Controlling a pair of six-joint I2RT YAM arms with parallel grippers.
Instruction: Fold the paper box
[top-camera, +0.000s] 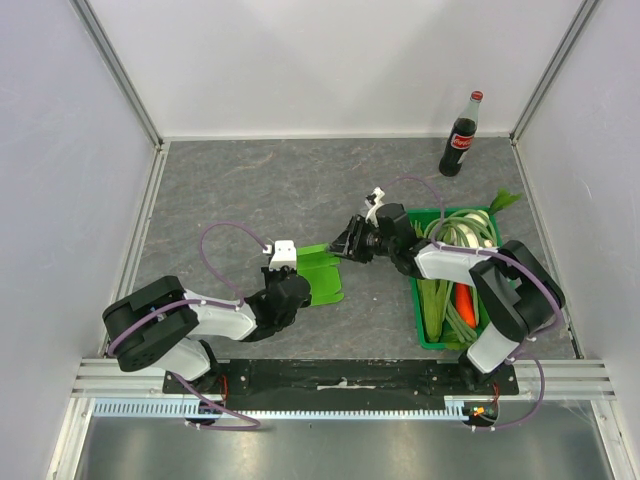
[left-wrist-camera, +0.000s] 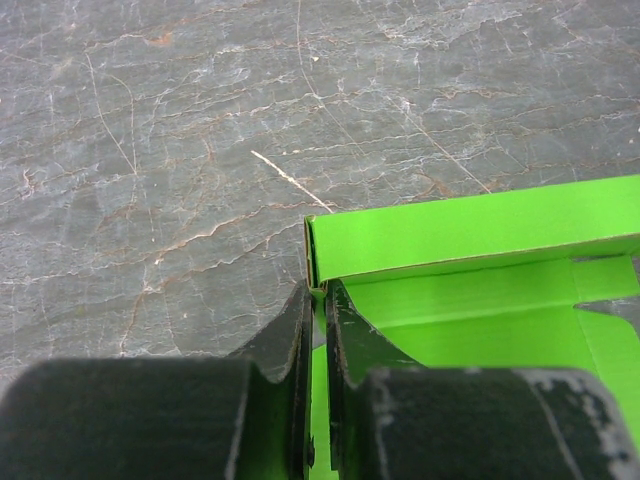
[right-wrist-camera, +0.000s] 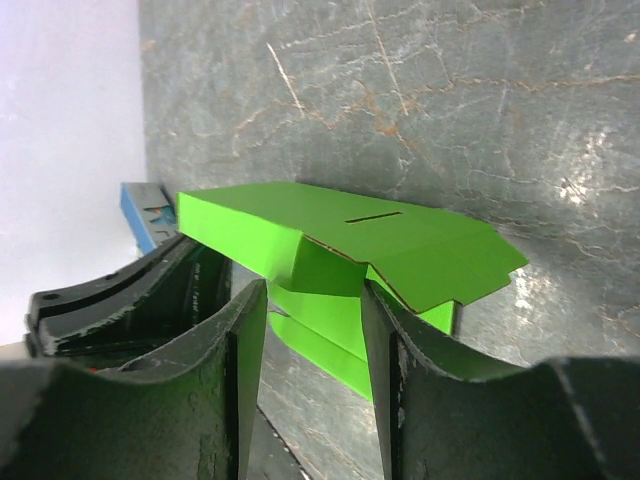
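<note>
Vegetables (top-camera: 465, 300) in crate (top-camera: 419, 318); paper box (top-camera: 322, 272) apart

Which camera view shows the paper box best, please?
The right wrist view: the paper box fills the middle, showing its top panel, slot and folded flaps. The top external view shows it small from above; the left wrist view shows only one corner and a flap strip.

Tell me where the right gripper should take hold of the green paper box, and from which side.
Pinch the paper box by the thin flap folded down at its far right corner, approaching from the robot's right. The right gripper has its open fingers on either side of that flap. The left gripper is shut on the opposite edge, so that side is taken.
</note>
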